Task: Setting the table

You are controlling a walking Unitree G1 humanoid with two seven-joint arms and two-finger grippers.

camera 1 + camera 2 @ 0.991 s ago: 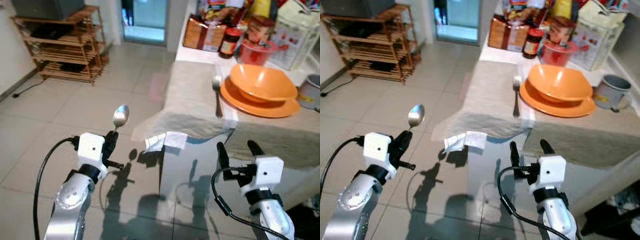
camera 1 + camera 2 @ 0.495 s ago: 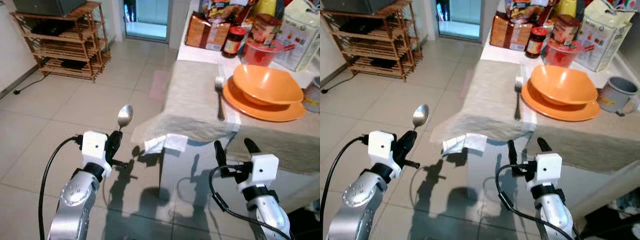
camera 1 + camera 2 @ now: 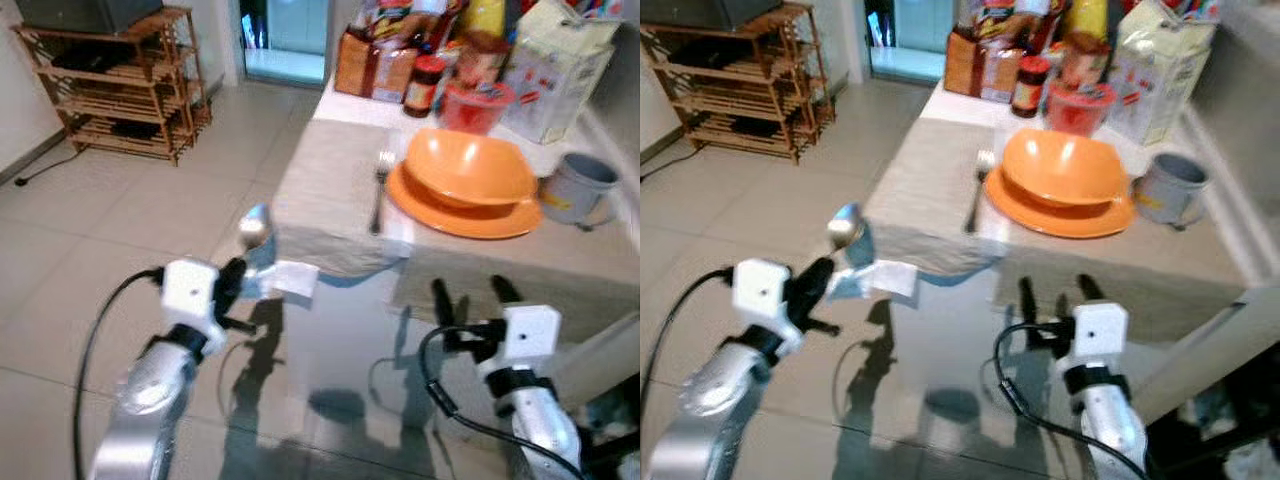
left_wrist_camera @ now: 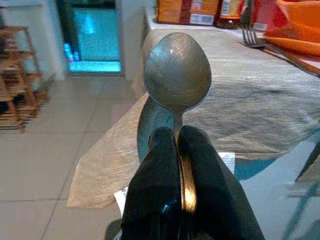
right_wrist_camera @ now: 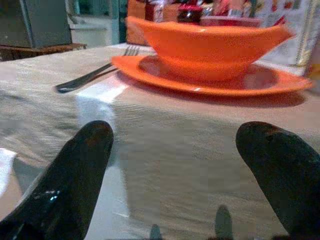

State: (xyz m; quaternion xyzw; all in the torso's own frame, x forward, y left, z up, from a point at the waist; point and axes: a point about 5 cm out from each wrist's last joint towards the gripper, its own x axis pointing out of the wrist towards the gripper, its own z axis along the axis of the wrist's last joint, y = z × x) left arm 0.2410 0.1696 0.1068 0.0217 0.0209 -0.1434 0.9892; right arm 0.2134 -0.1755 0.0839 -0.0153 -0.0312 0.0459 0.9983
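left gripper (image 3: 232, 283): clamped on spoon handle, held up near the table's left corner
spoon (image 3: 253, 227): upright, bowl sticking up above the fingertips, handle pinched between both fingers; just off the cloth edge
cloth (image 3: 330, 190): grey, draped over the white table (image 3: 330, 350), white tag hanging at the corner beside the spoon
fork (image 3: 378, 190): flat on cloth, just left of plate
plate (image 3: 460, 215): orange, on cloth, bowl (image 3: 468, 170) sitting in it
right gripper (image 3: 468, 298): fingers spread wide, holding nothing, in front of the near table edge, pointing at plate
cup (image 3: 577, 190): grey, right of plate
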